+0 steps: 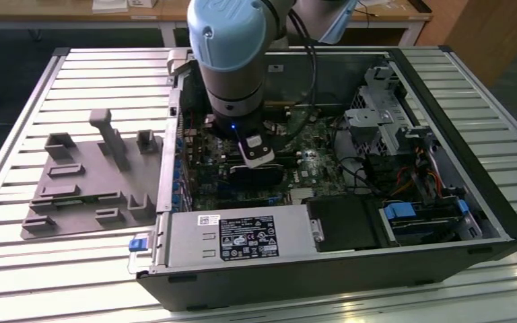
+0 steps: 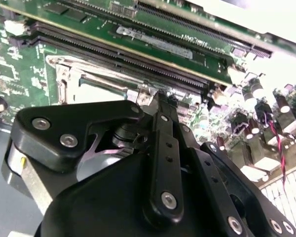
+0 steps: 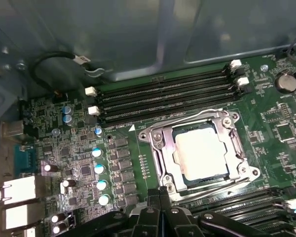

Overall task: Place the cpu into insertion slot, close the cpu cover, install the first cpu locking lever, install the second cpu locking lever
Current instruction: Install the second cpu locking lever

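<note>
We see the cpu seated in the insertion slot, pale silver face up, with the cpu cover framing it flat inside the open computer case on the bench. We judge the locking levers are the step in hand. The end effector hangs just over the socket's edge, fingers pressed together on nothing. The next move calls for a fine hooking push on thin wire.
</note>
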Robot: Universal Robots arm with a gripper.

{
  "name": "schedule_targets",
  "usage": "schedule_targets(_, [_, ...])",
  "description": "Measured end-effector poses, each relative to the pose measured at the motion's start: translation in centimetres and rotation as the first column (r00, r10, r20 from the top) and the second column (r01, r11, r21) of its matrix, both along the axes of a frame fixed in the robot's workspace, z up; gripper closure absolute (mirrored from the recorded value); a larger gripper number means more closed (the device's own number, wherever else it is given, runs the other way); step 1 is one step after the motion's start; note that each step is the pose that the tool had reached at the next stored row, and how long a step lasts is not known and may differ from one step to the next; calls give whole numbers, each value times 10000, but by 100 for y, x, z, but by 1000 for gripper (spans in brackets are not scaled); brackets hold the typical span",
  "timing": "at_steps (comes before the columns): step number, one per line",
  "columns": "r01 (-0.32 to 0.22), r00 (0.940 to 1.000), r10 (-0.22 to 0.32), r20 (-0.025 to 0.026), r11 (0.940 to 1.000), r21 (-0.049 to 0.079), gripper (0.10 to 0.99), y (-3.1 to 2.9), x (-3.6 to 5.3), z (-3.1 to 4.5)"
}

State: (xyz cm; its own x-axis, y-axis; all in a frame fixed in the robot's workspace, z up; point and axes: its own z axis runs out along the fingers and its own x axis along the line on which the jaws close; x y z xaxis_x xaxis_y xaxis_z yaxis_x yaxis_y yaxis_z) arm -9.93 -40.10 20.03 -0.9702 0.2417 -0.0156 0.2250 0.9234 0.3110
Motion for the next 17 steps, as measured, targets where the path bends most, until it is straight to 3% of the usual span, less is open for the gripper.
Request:
schedule_targets(7, [-1, 10000, 1, 0, 10000, -5, 984, 1, 0, 89])
schedule_targets(13, [153, 9999, -153, 2, 9994, -314, 984, 3, 32, 96])
schedule_targets(17, [256, 9997, -256, 2, 9990, -362, 984, 11, 96, 96])
